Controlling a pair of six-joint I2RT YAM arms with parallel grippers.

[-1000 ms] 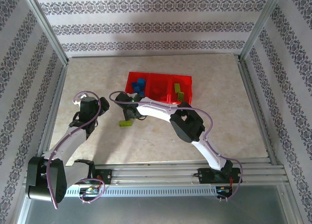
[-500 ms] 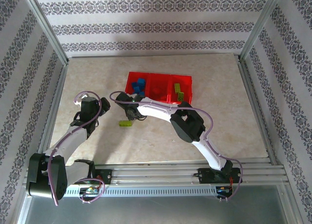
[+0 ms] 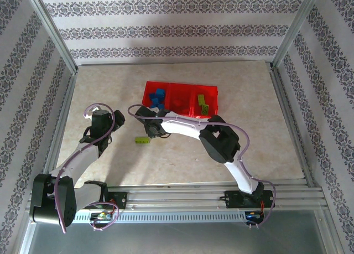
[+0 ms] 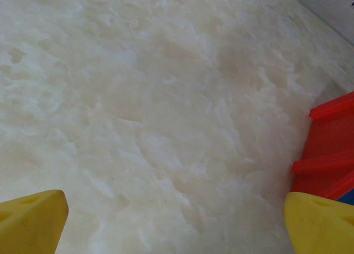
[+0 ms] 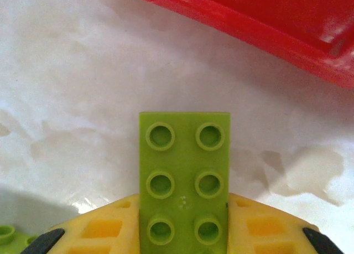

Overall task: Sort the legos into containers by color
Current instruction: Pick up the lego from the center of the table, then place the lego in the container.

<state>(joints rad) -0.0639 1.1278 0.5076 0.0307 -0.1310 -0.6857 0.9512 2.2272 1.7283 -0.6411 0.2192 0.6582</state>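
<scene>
A lime green lego (image 5: 183, 165) stands studs-up between the yellow fingers of my right gripper (image 5: 183, 232), which is shut on it just above the table. In the top view that gripper (image 3: 150, 127) sits in front of the left end of the red tray (image 3: 180, 83). Blue legos (image 3: 159, 95) lie in the tray's left compartment and green legos (image 3: 202, 103) in its right one. Another green lego (image 3: 142, 139) lies on the table near the right gripper. My left gripper (image 4: 176, 226) is open over bare table, left of the tray (image 4: 326, 138).
The tray's near wall (image 5: 265, 21) runs just beyond the held brick. Metal frame rails and patterned walls bound the marble tabletop (image 3: 260, 138), with wide free room to the right and behind the tray.
My right gripper has closed on the green lego, and that arm's elbow has swung a little to the right. The left arm and the loose green brick have stayed put.
</scene>
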